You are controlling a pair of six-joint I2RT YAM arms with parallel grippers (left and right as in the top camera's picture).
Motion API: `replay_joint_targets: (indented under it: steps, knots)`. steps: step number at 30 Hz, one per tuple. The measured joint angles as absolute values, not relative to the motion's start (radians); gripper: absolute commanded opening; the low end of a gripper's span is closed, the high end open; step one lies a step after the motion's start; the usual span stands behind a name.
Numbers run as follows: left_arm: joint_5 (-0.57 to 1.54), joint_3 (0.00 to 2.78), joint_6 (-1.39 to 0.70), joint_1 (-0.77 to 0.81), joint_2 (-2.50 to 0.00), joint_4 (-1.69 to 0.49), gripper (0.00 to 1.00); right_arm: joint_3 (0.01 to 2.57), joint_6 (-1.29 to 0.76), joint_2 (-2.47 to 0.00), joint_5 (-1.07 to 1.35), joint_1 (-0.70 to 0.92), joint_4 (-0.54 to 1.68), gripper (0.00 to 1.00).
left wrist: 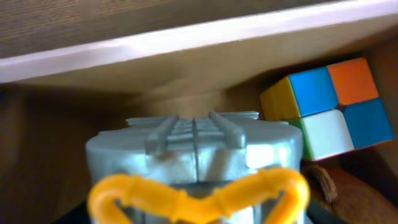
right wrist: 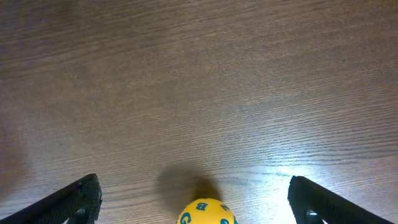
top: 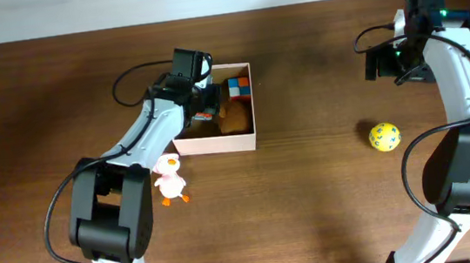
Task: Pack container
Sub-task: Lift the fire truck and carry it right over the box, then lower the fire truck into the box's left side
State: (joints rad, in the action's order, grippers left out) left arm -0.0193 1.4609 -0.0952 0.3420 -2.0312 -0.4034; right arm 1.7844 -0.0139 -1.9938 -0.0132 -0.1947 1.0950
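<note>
Container (top: 216, 144) near centre of table (top: 313, 211): colour cube (top: 239, 85) at 1 o'clock corner, brown lump (top: 235, 119) at 4 o'clock. Left gripper (top: 204, 105) inside, gripping a grey object. Right gripper (right wrist: 193, 182) fingers apart.

Square white-walled container (top: 219, 142), tan inside, open-topped, mid-table

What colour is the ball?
The ball is yellow with greenish letters; right wrist view shows it best.

The table (right wrist: 186, 74) is grained wood with a soft sheen (glare beside the yellow ball (right wrist: 207, 213)). The container (left wrist: 186, 68) is matt cardboard; the puzzle cube (left wrist: 329, 106), smooth glossy plastic.
</note>
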Motion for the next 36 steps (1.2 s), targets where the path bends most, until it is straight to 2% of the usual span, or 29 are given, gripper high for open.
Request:
replay_joint_targets:
  steps: [6, 9, 22, 36]
  knots:
    - [-0.02, 1.461, -0.137, 0.342, -2.031, -0.373, 0.57, 1.784, -0.014, -1.994, -0.013, -0.195, 1.095, 0.99]
    - [-0.02, 1.461, -0.147, 0.342, -2.031, -0.37, 0.68, 1.784, -0.014, -1.994, -0.013, -0.195, 1.095, 0.99]
    - [-0.02, 1.53, -0.155, 0.342, -2.032, -0.389, 0.68, 1.784, -0.014, -1.994, -0.013, -0.195, 1.095, 0.99]
    - [-0.117, 1.538, -0.159, 0.342, -2.032, -0.499, 0.7, 1.784, -0.014, -1.994, -0.013, -0.195, 1.095, 0.99]
